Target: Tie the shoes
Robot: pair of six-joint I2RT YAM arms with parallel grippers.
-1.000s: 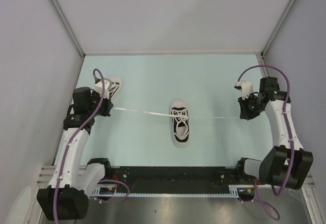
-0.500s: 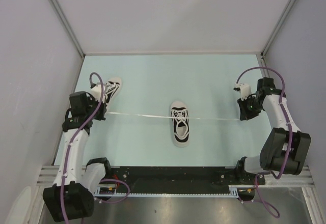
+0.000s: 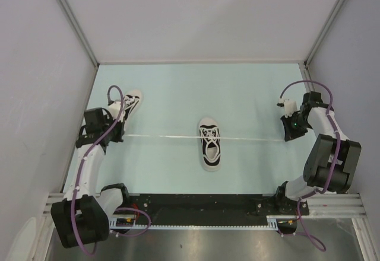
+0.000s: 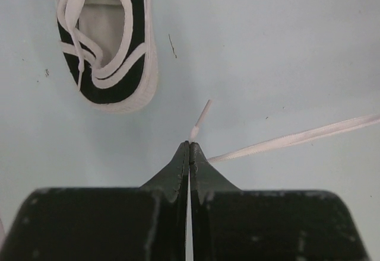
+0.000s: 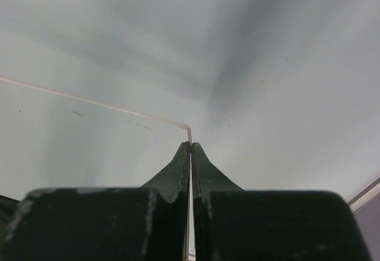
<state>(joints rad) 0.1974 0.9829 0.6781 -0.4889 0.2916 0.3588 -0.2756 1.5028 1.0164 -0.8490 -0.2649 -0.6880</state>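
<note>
While each claw is clenched on a lace, the middle shoe lies near the centre of the table, somewhat closer to the near edge than the far one. Its long axis runs near to far, with the white toe cap pointing at the far edge and the heel toward the arm bases.

From its eyelets the left lace runs out straight and low toward the left edge, and the right lace runs the same way toward the right edge. Together they make one nearly level line across the table.

The left gripper sits near the left edge with its jaws pressed together on the left lace. In the left wrist view the lace tip pokes out just past the fingertips and the strand trails off to the right. The right gripper, near the right edge, is likewise pinched shut on the right lace, which leaves its tips and runs away to the left in the right wrist view.

The second shoe lies by the left edge, just beyond the left gripper. It is tilted, heel toward that gripper, toe aimed at the far edge and leaning right, with loose laces lying across its opening.
</note>
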